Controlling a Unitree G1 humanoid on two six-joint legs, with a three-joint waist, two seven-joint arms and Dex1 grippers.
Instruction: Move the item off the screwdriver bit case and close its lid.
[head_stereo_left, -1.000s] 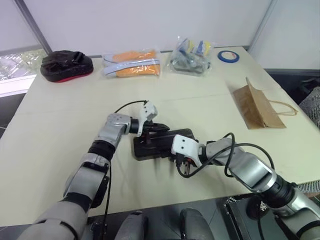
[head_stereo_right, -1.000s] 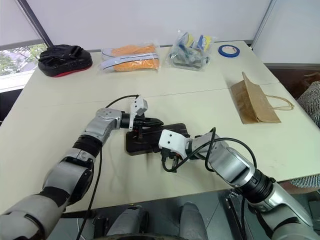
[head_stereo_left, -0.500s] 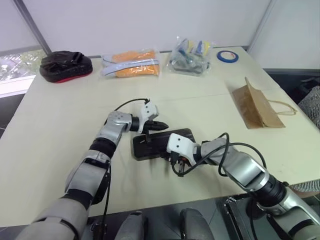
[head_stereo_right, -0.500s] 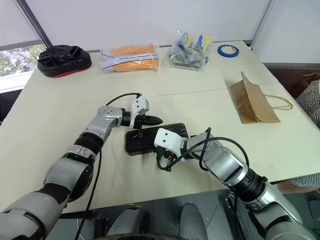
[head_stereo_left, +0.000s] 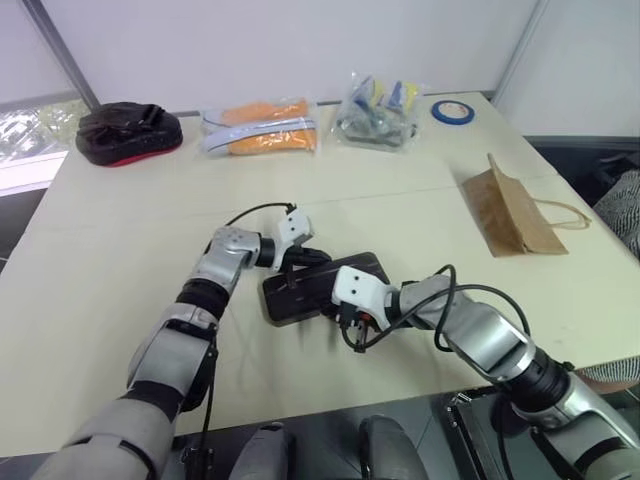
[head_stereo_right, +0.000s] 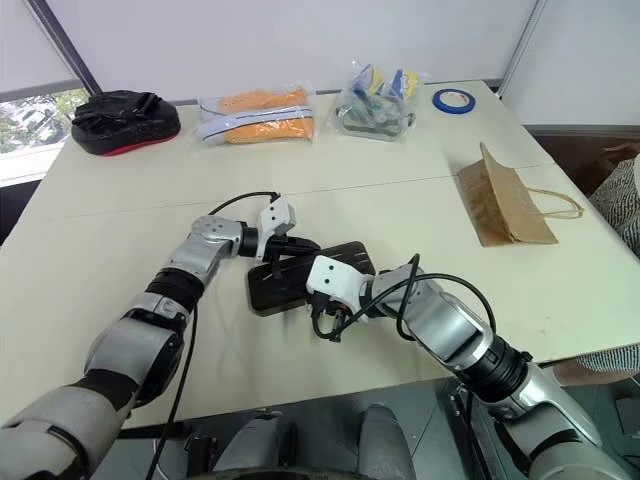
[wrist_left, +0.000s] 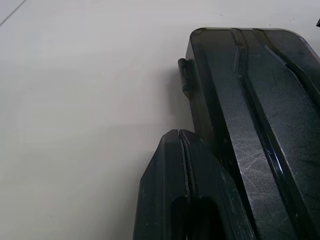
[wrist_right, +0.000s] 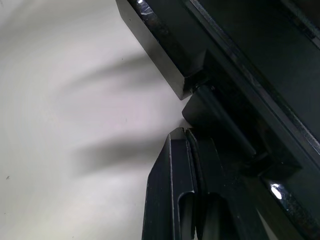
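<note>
The dark grey screwdriver bit case lies flat in the middle of the table, its smoky lid down on it. My left gripper is shut, its tips at the case's far edge, beside the lid. My right gripper is shut too, its tips against the case's near edge beside a small tab. Nothing is held in either. The item, a brown paper bag, lies flat on the table far to the right, well apart from the case.
Along the far edge of the table lie a black-and-red pouch, orange-filled clear packets, a clear bag of small parts and a blue tape roll. The table's near edge runs just below my right arm.
My left gripper has tipped slightly downward beside the case's far edge. The right gripper has stayed at the near edge.
</note>
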